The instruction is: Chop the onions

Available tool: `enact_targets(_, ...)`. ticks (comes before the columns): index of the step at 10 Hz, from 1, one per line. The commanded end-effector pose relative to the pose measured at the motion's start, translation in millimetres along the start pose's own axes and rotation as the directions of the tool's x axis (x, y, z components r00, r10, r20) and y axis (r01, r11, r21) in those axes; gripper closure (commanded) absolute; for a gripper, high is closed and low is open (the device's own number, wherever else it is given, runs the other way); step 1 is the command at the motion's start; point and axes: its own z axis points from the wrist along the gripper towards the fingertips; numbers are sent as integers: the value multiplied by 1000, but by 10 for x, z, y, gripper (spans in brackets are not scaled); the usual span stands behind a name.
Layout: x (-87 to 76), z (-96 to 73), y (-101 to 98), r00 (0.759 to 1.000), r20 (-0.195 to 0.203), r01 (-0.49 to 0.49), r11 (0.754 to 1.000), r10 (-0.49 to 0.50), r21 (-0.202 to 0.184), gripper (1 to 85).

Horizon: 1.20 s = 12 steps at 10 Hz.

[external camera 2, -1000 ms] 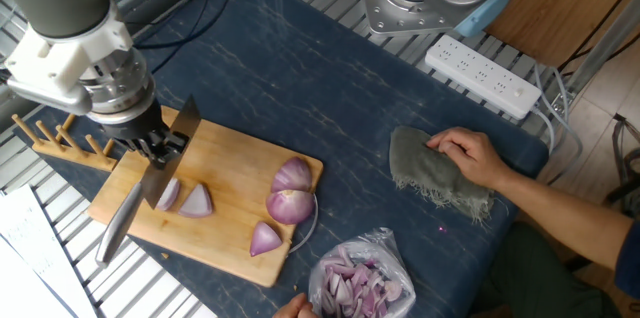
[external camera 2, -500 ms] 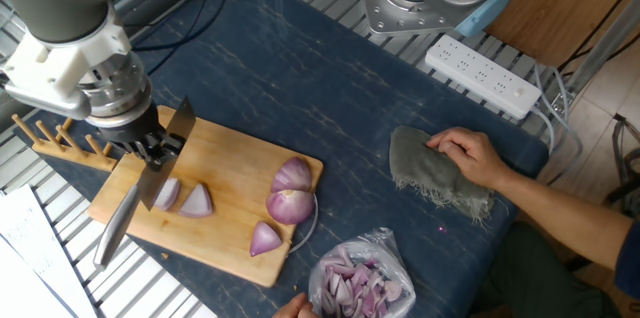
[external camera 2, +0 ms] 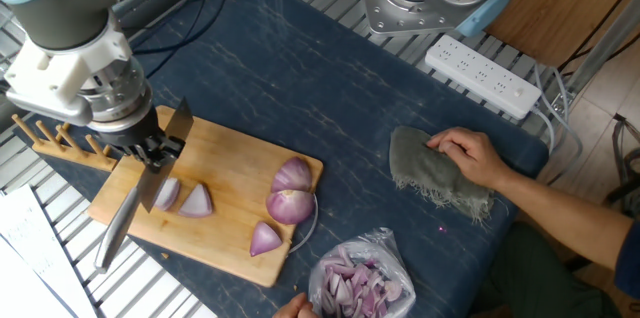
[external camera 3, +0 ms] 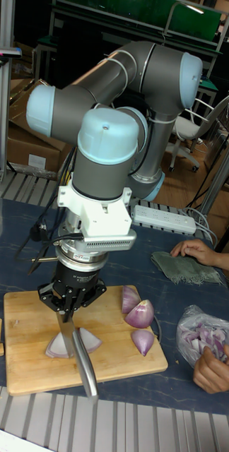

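On the wooden cutting board (external camera 2: 230, 158) (external camera 3: 30, 353) lie red onion pieces: two wedges (external camera 2: 196, 201) (external camera 3: 58, 346) at the left under the blade, two larger pieces (external camera 2: 292, 205) (external camera 3: 140, 313) at the right, and a small wedge (external camera 2: 265, 239) (external camera 3: 143, 342) near the front. My gripper (external camera 2: 152, 149) (external camera 3: 69, 302) hangs over the board's left part, shut on a knife (external camera 2: 150, 183) (external camera 3: 79, 353). The blade slants down beside the left wedges; whether it touches them I cannot tell.
A person's hand (external camera 2: 470, 153) rests on a grey cloth (external camera 2: 435, 173) at the right. Another hand holds a clear bag of onion bits (external camera 2: 358, 280) (external camera 3: 203, 332) at the front. A power strip (external camera 2: 485, 76) lies behind, a wooden peg rack (external camera 2: 60, 138) left of the board.
My gripper and the knife have shifted slightly left over the second. The onion pieces and the person's hands have stayed put.
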Motion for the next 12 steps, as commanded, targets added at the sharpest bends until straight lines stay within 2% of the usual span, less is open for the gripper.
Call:
enact_targets(1,28,-43,25,1000,-3,-20,1000,20,4,847)
enact_targets(3,37,-57,54,999,-3,-36,999,36,2,847)
enact_targets(4,23,-51,12,1000,1,-28,999,28,18,847)
enact_targets(5,-6,-40,21,1000,8,-26,1000,26,13,847)
enact_targets(8,-57,-20,-40,1000,17,6,999,-7,35,847)
enact_targets(12,-68,21,53,1000,9,-25,1000,25,-7,847)
